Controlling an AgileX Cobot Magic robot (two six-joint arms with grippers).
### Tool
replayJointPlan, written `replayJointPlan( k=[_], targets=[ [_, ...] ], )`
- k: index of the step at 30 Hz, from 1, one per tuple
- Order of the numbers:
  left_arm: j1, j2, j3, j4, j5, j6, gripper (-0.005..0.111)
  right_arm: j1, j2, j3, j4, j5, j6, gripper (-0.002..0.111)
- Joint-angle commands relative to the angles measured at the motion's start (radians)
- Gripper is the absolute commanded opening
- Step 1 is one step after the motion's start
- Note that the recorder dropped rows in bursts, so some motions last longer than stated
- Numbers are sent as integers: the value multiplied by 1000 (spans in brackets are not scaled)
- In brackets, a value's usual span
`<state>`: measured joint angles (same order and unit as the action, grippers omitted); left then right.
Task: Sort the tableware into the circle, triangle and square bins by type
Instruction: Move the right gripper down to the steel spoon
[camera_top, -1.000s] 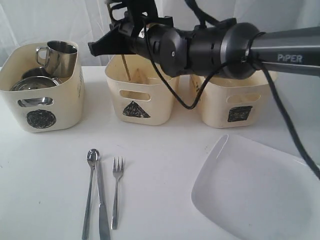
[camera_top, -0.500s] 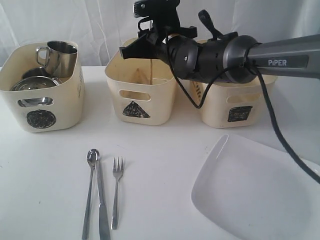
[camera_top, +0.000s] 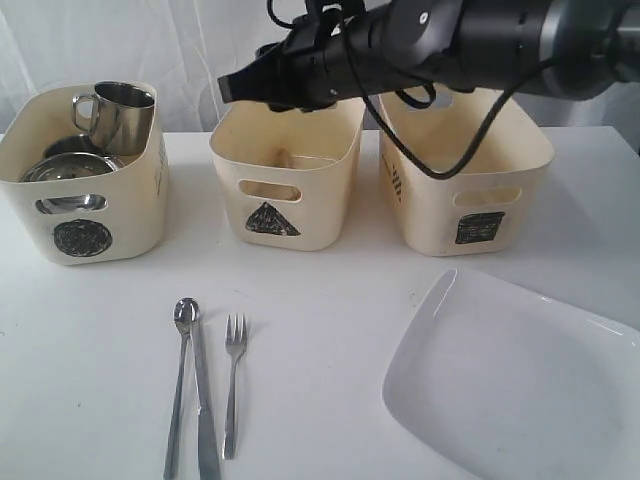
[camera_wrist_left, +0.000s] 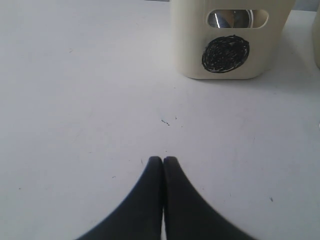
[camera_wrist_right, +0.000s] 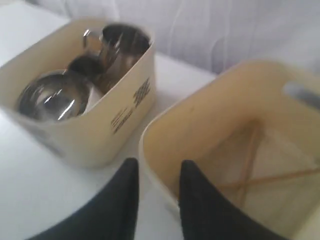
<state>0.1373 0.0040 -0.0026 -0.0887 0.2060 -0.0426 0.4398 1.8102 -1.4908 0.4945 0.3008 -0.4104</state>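
1. Right wrist view: I see my right hand (camera_wrist_right: 159, 164) open, holding nothing, beside the triangle bin (camera_wrist_right: 200, 120); two chopsticks (camera_wrist_right: 248, 167) lie crossed inside.
2. My left hand (camera_wrist_left: 163, 160) is shut, empty, over the surface (camera_wrist_left: 75, 100).

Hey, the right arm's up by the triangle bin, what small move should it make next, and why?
Probably swing the right gripper away from the triangle bin and down toward the fork. Its fingers stand apart and empty, the chopsticks already lie in that bin, and the fork lies clear of the spoon and knife, so it looks easiest to grasp.
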Motion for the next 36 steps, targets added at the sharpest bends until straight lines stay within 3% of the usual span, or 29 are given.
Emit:
replayJointPlan(
  k=[1, 4, 9, 13, 19, 21, 26, 28, 36],
  targets=[
    [0, -4, 3, -6, -5, -4, 0, 16, -21, 0, 10, 373, 49, 2],
    [0, -4, 3, -6, -5, -4, 0, 45, -3, 7, 46, 476, 76, 0],
    [0, -4, 3, -6, -5, -4, 0, 145, 34, 29, 169, 465, 76, 0],
    [0, -4, 3, -6, -5, -4, 0, 283, 74, 29, 136, 326, 102, 0],
    [0, -4, 3, -6, -5, -4, 0, 360, 149, 29, -79, 112, 100, 1],
    [0, -4, 3, -6, -5, -4, 0, 359, 173, 27, -79, 131, 100, 8],
    [0, -4, 3, -6, -5, -4, 0, 359, 219, 27, -85, 220, 100, 44],
    [0, -4, 3, -6, -5, -4, 0, 359, 228, 27, -85, 211, 100, 53],
    [0, -4, 3, -6, -5, -4, 0, 357, 241, 27, -61, 162, 263, 55]
  ],
)
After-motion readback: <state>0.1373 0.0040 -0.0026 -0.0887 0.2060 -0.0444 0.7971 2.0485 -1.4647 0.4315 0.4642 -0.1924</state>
